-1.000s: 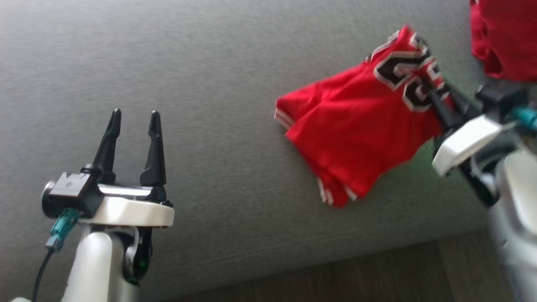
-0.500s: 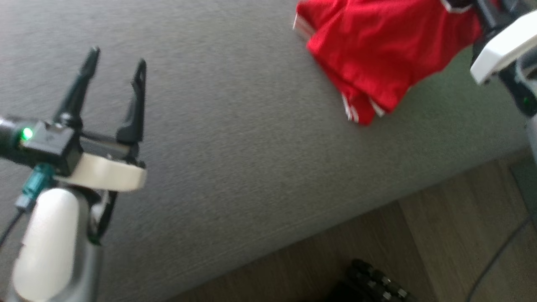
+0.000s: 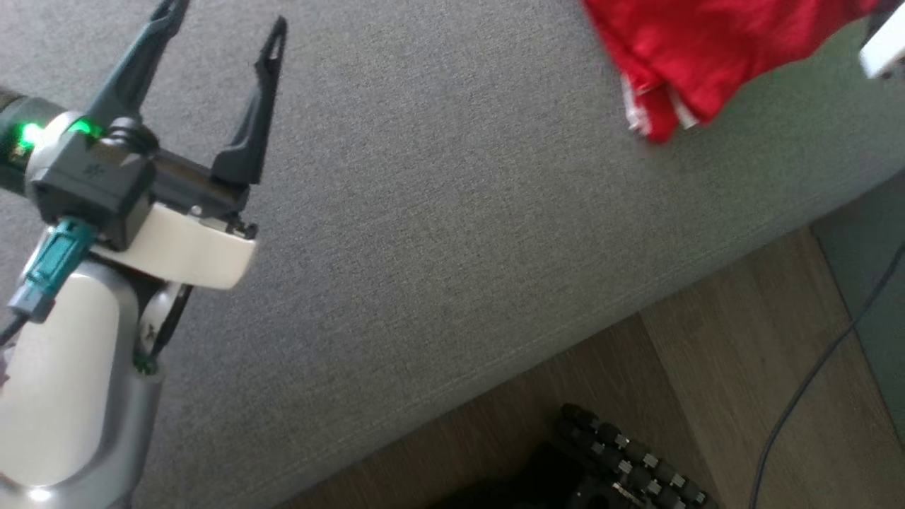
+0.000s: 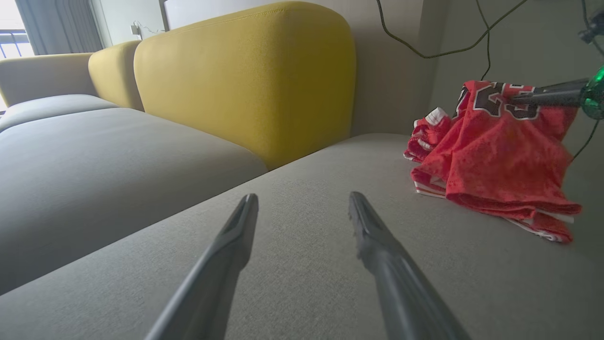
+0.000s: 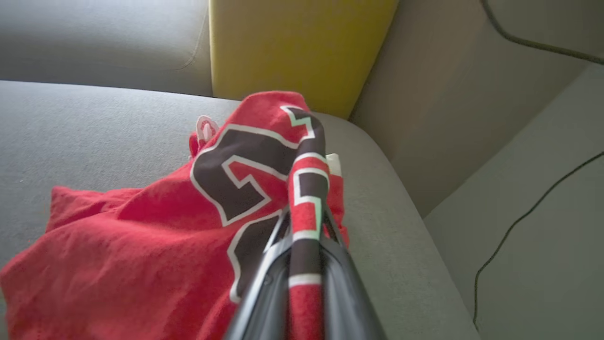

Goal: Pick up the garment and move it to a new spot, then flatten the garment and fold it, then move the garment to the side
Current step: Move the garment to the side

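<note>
Garment: a red jersey [image 5: 118, 245] with black, white-edged numerals. It is bunched and doubled over itself, not spread flat.
Where it is: at the end of the grey sofa seat [image 3: 438, 212], near the yellow cushion [image 4: 245, 71] and the wall corner. Its upper part is held up off the seat, and its lower hems lie stacked on the fabric.
Right claw [image 5: 304, 226]: nearly closed, pinching a narrow fold of the numbered part between its two fingers.
Left claw [image 4: 303, 197]: spread wide and holding nothing. It hovers low over bare seat, well apart from the jersey.
Done so far: the garment is gripped and partly raised, so a carry seems to be in hand.
Which carry: I cannot tell. The stacked hems could be a loose fold or just a heap.
Left to do, as I judge it: set it down and let go. Whether any smoothing and folding is still to come depends on which carry this is.
Behind the jersey: a small red-and-white bunch [image 4: 427, 137]. I cannot tell whether it is the same garment or another.
Containers: no box, basket or bin can be made out. The jersey rests straight on the sofa.
Floor [image 3: 672, 396]: wood, with a thin cable [image 3: 813, 382] across it.
</note>
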{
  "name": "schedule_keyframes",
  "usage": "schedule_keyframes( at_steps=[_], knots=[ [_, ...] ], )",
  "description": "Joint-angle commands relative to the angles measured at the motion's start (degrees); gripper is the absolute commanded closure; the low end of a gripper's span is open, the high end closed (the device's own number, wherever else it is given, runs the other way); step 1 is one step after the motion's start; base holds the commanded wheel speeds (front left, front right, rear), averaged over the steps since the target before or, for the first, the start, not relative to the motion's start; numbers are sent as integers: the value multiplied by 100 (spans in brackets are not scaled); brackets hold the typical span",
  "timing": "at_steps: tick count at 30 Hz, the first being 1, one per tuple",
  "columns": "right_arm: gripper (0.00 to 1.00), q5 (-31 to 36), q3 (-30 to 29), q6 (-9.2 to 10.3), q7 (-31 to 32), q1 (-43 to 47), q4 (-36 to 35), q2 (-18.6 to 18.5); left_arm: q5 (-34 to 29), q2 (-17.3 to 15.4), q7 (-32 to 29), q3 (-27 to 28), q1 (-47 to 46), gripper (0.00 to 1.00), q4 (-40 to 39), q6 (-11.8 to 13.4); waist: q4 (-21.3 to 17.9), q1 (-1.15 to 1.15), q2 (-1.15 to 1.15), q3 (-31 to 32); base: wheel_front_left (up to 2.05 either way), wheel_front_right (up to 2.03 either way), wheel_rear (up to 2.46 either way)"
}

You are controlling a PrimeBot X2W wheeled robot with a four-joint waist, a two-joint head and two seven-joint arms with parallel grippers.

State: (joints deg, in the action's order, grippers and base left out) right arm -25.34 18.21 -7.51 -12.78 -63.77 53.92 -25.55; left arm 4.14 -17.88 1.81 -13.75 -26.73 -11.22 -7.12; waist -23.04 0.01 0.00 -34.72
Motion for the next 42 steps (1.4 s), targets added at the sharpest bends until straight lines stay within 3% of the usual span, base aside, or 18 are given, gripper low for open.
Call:
schedule_keyframes(
  at_steps=[1,9,23,24,25,26,35,42],
  knots=[
    [100,-75,-92,2,-109,-151,-14,-205,17,-152,-61,126,-165,0,-274,-26,-1,-1,0,-39,0,0,0],
    [100,-246,-379,2,-215,-434,373,-360,63,-154,-93,57,-190,0,-329,-2,145,-1,0,-167,0,0,0],
    [100,202,-996,2,-221,-629,1005,-497,61,-157,-88,-41,-250,0,-367,64,462,-1,0,-413,0,0,0],
    [82,246,-1061,2,-221,-638,1079,-499,64,-152,-82,-42,-255,0,-366,76,480,-1,0,-419,0,0,0],
    [17,292,-1126,2,-221,-638,1133,-493,68,-151,-72,-45,-260,0,-361,82,495,-1,0,-419,0,0,0],
    [0,318,-1198,2,-221,-631,1210,-475,74,-148,-59,-47,-264,0,-350,88,510,-1,0,-413,0,0,0],
    [0,800,-1397,2,-221,-479,1039,-370,155,-14,218,-107,-244,0,-113,187,549,-1,0,-138,0,0,0],
    [0,1098,-1148,2,-221,-122,186,-165,335,215,708,-56,-119,0,301,364,694,-1,0,467,0,0,0]
  ],
)
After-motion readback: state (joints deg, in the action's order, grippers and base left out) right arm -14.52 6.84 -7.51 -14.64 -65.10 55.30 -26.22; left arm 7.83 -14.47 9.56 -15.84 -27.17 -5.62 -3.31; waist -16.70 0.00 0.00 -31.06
